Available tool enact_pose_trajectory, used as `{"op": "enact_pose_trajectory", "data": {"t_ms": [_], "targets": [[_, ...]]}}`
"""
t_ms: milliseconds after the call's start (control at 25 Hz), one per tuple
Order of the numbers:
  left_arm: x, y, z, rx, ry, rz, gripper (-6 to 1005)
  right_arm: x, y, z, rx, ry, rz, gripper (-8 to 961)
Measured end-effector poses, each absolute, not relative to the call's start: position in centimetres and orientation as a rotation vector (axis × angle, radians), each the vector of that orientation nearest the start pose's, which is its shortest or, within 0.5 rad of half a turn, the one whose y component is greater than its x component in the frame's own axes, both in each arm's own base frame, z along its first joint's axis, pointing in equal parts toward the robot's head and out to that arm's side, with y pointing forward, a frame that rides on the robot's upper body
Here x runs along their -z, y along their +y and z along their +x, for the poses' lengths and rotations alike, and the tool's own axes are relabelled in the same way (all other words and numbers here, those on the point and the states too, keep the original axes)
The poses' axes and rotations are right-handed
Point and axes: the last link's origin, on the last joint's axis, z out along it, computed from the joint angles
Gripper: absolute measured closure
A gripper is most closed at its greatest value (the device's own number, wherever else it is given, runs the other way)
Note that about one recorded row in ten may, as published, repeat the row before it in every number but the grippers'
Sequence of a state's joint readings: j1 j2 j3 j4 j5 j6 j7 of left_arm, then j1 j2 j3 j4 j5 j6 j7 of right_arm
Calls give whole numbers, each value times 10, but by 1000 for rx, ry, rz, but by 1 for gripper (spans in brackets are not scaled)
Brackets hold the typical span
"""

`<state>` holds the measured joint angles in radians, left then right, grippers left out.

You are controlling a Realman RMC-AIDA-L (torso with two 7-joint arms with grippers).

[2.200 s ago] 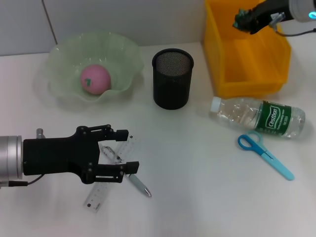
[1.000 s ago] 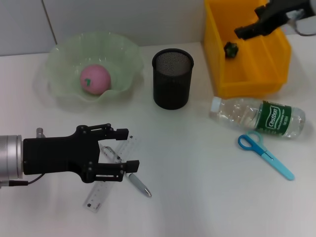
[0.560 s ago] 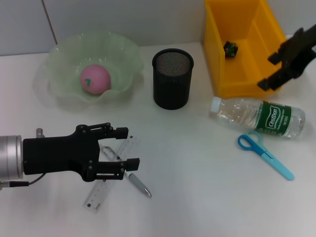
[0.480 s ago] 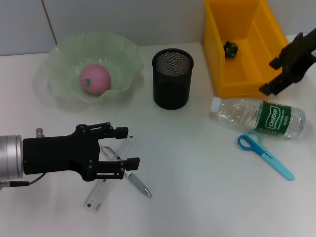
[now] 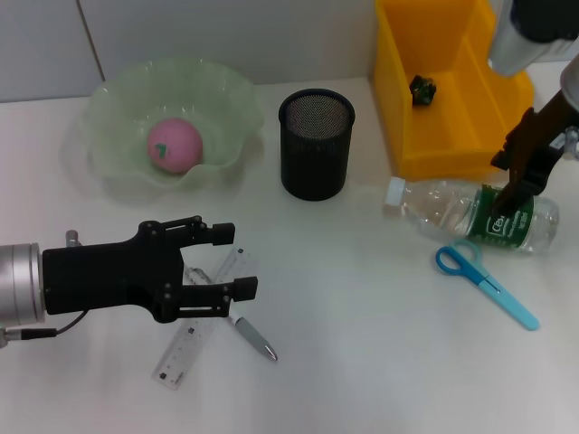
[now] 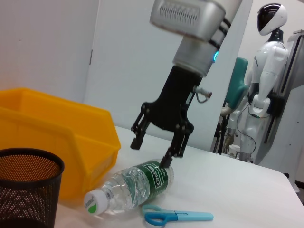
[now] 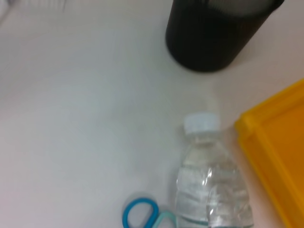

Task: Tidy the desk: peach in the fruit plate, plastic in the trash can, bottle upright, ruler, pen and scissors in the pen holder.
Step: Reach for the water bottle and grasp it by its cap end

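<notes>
Right hand (image 6: 156, 151) spread wide over lying bottle (image 6: 128, 186), clearest from left wrist.

Plain setup here. Everything sits on a white tabletop (image 5: 362, 344), matte, with soft shadows and even light, no harsh glare. Behind it there's a pale grey wall (image 5: 226, 36) with a thin dark vertical seam (image 5: 84, 41) running down it, like two panels meeting. The left wrist view shows more of the room: the same light wall, and off to the side a white humanoid robot figure (image 6: 266, 80) with a black visor standing near something teal (image 6: 236, 88), maybe a chair back, can't really tell.
</notes>
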<state>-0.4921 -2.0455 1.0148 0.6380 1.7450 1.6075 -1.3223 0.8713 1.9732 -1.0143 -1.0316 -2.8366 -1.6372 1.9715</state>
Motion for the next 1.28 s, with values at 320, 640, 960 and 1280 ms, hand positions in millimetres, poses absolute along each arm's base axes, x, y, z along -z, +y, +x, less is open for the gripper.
{"op": "enact_pose_trajectory", "data": {"t_ms": [320,640,960,1280], "targets": [[19,310,-238,835,-474,-2884,173,-55,416,217,906,409,-2656,186],[19,308,-240,844,-488,-2871,173,-40,417,223,946,360,-2652,185],[19,308,-240,846,-489,-2871,173,-33,416,230,970,361,-2659,185],[19,308,-240,848,-498,-2873,173,-28,414,239,980,372,-2655,183]]}}
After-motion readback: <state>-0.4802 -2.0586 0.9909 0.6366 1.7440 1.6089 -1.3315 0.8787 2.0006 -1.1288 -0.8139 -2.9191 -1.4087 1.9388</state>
